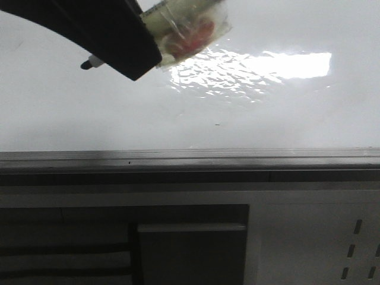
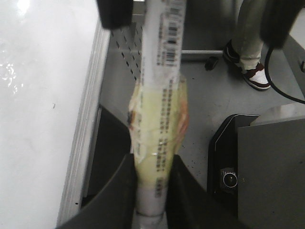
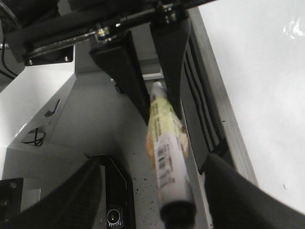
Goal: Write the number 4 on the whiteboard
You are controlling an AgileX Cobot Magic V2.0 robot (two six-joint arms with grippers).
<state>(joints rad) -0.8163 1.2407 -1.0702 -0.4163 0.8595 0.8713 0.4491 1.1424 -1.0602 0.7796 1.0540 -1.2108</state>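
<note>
The whiteboard is glossy white with a bright rippled reflection and a grey edge rail. No number 4 shows on it, only a tiny dark speck. My left gripper is shut on a white marker wrapped in yellowish tape. In the front view its black finger hangs over the board's upper left, with the marker's dark end poking out and the tape beside it. My right gripper is open, its fingers wide on either side of the marker's dark end.
The whiteboard also shows in the left wrist view and the right wrist view. A grey perforated panel lies below the rail. A person's leg and shoe, a black cable and a black base unit are beside the table.
</note>
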